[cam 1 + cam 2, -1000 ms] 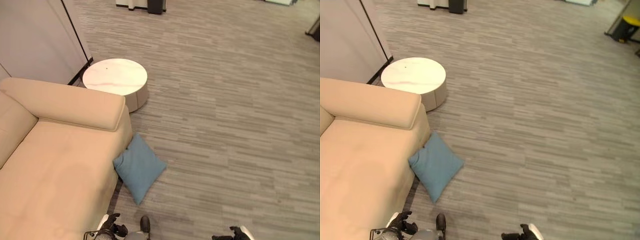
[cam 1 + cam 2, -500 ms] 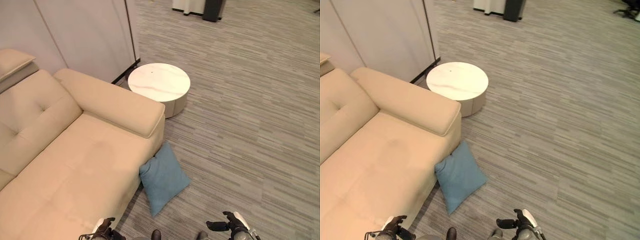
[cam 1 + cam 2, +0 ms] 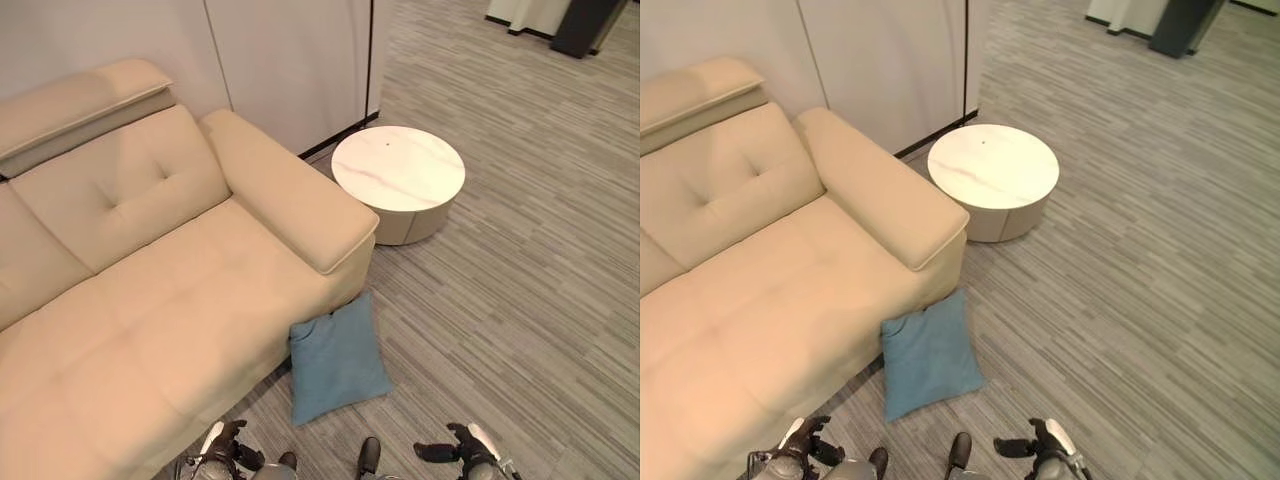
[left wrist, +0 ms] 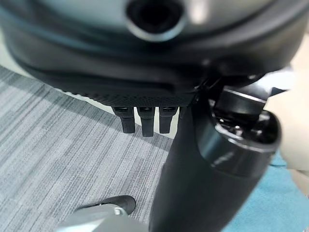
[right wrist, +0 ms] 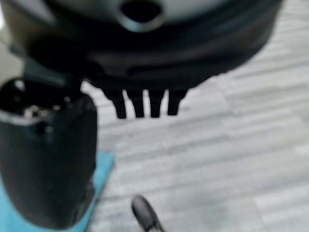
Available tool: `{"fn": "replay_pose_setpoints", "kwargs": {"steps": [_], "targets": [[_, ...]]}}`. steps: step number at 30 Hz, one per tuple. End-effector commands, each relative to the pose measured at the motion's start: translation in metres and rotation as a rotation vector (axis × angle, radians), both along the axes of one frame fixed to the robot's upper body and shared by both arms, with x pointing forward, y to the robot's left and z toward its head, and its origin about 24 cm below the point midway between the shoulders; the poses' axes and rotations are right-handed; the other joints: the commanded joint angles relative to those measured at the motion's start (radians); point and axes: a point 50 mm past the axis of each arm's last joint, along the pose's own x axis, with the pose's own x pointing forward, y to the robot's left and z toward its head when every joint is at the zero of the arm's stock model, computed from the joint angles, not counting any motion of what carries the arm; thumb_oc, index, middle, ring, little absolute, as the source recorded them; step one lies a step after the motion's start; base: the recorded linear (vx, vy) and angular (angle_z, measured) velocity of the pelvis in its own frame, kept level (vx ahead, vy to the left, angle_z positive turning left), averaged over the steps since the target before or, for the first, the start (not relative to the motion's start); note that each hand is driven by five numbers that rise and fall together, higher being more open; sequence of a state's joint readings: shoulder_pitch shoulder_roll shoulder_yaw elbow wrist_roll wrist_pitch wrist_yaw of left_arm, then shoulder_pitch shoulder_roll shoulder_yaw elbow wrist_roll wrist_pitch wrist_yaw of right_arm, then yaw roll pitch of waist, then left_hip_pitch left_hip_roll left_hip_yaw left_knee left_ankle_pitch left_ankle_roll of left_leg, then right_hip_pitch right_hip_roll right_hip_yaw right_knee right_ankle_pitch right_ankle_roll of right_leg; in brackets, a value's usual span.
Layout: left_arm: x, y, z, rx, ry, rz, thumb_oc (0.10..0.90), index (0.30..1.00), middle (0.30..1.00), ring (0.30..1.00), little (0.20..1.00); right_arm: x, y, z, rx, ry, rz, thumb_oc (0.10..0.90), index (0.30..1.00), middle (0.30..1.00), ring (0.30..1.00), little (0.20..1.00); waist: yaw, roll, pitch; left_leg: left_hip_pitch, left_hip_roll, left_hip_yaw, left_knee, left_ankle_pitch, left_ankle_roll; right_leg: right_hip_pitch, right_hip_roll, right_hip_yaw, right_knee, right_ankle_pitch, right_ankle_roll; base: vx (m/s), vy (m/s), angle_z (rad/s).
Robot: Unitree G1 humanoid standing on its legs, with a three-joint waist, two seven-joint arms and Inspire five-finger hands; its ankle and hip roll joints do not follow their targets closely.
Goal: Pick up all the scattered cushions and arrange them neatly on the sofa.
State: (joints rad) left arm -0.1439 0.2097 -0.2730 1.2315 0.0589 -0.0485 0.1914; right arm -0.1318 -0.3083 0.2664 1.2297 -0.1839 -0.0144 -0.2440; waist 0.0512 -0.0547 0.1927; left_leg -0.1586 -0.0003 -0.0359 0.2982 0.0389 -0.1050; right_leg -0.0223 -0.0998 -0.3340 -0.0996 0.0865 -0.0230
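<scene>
The blue cushion (image 3: 336, 360) lies on the grey floor (image 3: 520, 300) at lower centre, leaning against the front corner of the beige sofa (image 3: 150, 300), whose seat holds nothing: no cushion placed yet. Both hands hang empty at the bottom edge, left hand (image 3: 805, 445) and right hand (image 3: 1040, 442), fingers relaxed.

The grey striped floor (image 3: 520, 300) carried a blue cushion (image 3: 335, 358) (leaning against the beige sofa (image 3: 150, 300)) and a round white table (image 3: 398, 180).
</scene>
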Motion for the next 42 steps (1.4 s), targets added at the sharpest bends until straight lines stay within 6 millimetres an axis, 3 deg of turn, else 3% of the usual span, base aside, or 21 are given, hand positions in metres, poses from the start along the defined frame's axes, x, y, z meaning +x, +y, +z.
{"fn": "replay_pose_setpoints", "kwargs": {"steps": [1,2,5,10,11,14,16,19,22,27,32,35,36,37,38,42], "targets": [[-0.003,-0.003,-0.001,0.011,-0.008,-0.055,0.8,0.9,0.9,0.9,0.9,0.0,-0.018,0.007,-0.046,-0.028,-0.025,0.8,0.9,0.9,0.9,0.9,-0.018,-0.003,0.001,-0.023,0.055,0.118,-0.007,-0.122,0.065,0.048,-0.04,0.07,0.079,-0.116,0.107,0.11,-0.029,0.69],[-0.007,-0.001,-0.002,0.011,0.001,-0.044,0.8,0.9,0.9,0.9,0.9,-0.003,-0.02,0.006,-0.052,-0.018,-0.028,0.8,0.9,0.9,0.9,0.9,-0.013,0.0,-0.009,-0.026,0.039,0.171,-0.06,-0.114,0.079,0.064,-0.029,0.046,0.067,-0.124,0.107,0.12,-0.009,0.56],[-0.008,0.002,-0.002,0.013,0.003,-0.029,0.8,0.9,0.9,0.9,0.9,-0.003,-0.02,0.006,-0.052,-0.016,-0.037,0.8,0.9,0.9,0.9,0.9,-0.008,-0.003,-0.016,-0.05,0.035,0.221,-0.051,-0.104,0.082,0.075,-0.026,0.023,0.065,-0.136,0.106,0.12,0.021,0.34],[-0.018,0.014,-0.003,0.02,0.027,0.034,0.8,0.9,0.9,0.9,0.9,-0.005,-0.012,0.002,-0.046,0.01,-0.003,0.8,0.9,0.9,0.9,0.9,0.026,-0.004,-0.046,0.041,-0.005,0.175,-0.175,-0.108,0.112,0.097,-0.037,-0.004,0.133,-0.168,0.127,0.21,0.132,0.01],[-0.02,0.018,-0.003,0.026,0.028,0.045,0.8,0.9,0.9,0.9,0.9,-0.005,-0.01,0.001,-0.046,0.019,0.017,0.8,0.9,0.9,0.9,0.9,0.039,-0.004,-0.048,0.07,-0.013,0.169,-0.201,-0.119,0.129,0.086,-0.061,-0.011,0.209,-0.176,0.143,0.13,0.194,0.09],[-0.017,0.029,0.001,0.048,0.008,0.073,0.8,0.9,0.9,0.9,0.9,0.001,-0.006,0.002,-0.042,0.011,0.044,0.8,0.9,0.9,0.9,0.9,0.043,0.001,-0.023,0.102,-0.021,0.151,-0.225,-0.12,0.157,-0.006,-0.12,0.006,0.419,-0.095,0.187,0.1,0.169,0.07],[-0.015,0.033,0.003,0.062,-0.002,0.076,0.8,0.9,0.9,0.9,0.9,0.004,-0.003,0.003,-0.033,-0.003,0.046,0.8,0.9,0.9,0.9,0.9,0.037,0.009,-0.01,0.113,-0.02,0.119,-0.233,-0.119,0.161,-0.061,-0.115,0.055,0.478,-0.087,0.189,0.05,0.049,0.36],[-0.013,0.035,0.005,0.062,-0.02,0.085,0.8,0.9,0.9,0.9,0.9,0.008,-0.002,0.004,-0.03,-0.016,0.059,0.8,0.9,0.9,0.9,0.9,0.037,0.014,-0.01,0.134,-0.024,0.076,-0.257,-0.114,0.151,-0.08,-0.102,0.094,0.381,-0.103,0.17,0.11,-0.026,0.53],[-0.013,0.036,0.005,0.069,-0.018,0.073,0.8,0.9,0.9,0.9,0.9,0.007,-0.005,0.004,-0.052,0.007,0.09,0.8,0.9,0.9,0.9,0.9,0.039,0.009,-0.005,0.146,-0.034,0.042,-0.253,-0.12,0.144,-0.062,-0.1,0.106,0.294,-0.11,0.176,0.09,-0.054,0.4],[-0.007,0.034,0.007,0.067,-0.038,0.071,0.8,0.9,0.9,0.9,0.9,0.008,-0.01,0.006,-0.069,0.004,0.093,0.8,0.9,0.9,0.9,0.9,0.051,-0.008,-0.022,0.128,-0.035,0.013,-0.255,-0.114,0.112,-0.019,-0.08,0.074,0.211,-0.114,0.166,0.06,-0.11,0.45],[0.016,0.03,0.016,0.041,-0.124,0.089,0.8,0.9,0.9,0.9,0.9,0.021,-0.013,0.014,-0.057,-0.079,0.024,0.8,0.9,0.9,0.9,0.9,0.043,-0.016,0.003,0.057,-0.012,-0.012,-0.229,-0.099,0.077,-0.034,-0.074,0.014,0.212,-0.138,0.139,-0.05,-0.152,0.39],[0.045,0.023,0.03,0.011,-0.234,0.1,0.8,0.9,0.9,0.9,0.9,0.036,-0.018,0.023,-0.039,-0.161,-0.059,0.8,0.9,0.9,0.9,0.9,0.025,-0.009,0.051,-0.051,-0.002,-0.018,-0.163,-0.092,0.061,-0.122,-0.076,-0.001,0.275,-0.162,0.116,-0.17,-0.113,0.26],[0.045,0.023,0.03,0.011,-0.234,0.1,0.8,0.9,0.9,0.9,0.9,0.036,-0.018,0.023,-0.039,-0.161,-0.059,0.8,0.9,0.9,0.9,0.9,0.024,-0.01,0.05,-0.053,-0.002,-0.018,-0.162,-0.092,0.061,-0.125,-0.077,-0.001,0.276,-0.163,0.116,-0.21,-0.099,0.18],[0.063,0.017,0.041,-0.017,-0.309,0.103,0.8,0.9,0.9,0.9,0.9,0.046,-0.021,0.03,-0.036,-0.213,-0.106,0.8,0.9,0.9,0.9,0.9,0.01,0.0,0.078,-0.134,0.005,-0.015,-0.116,-0.086,0.054,-0.2,-0.08,0.0,0.327,-0.177,0.099,-0.12,-0.131,0.21],[0.071,0.015,0.046,-0.032,-0.344,0.107,0.8,0.9,0.9,0.9,0.9,0.049,-0.024,0.033,-0.033,-0.234,-0.134,0.8,0.9,0.9,0.9,0.9,0.005,0.005,0.088,-0.158,0.016,-0.013,-0.097,-0.109,0.047,-0.231,-0.076,0.008,0.357,-0.21,0.098,-0.19,-0.17,0.11],[0.111,0.007,0.079,-0.072,-0.522,0.117,0.8,0.9,0.9,0.9,0.9,0.076,-0.034,0.054,-0.042,-0.351,-0.208,0.8,0.9,0.9,0.9,0.9,-0.014,0.025,0.138,-0.333,0.034,0.0,0.007,-0.11,0.046,-0.415,-0.083,0.02,0.48,-0.25,0.072,-0.18,-0.1,0.11]]}}
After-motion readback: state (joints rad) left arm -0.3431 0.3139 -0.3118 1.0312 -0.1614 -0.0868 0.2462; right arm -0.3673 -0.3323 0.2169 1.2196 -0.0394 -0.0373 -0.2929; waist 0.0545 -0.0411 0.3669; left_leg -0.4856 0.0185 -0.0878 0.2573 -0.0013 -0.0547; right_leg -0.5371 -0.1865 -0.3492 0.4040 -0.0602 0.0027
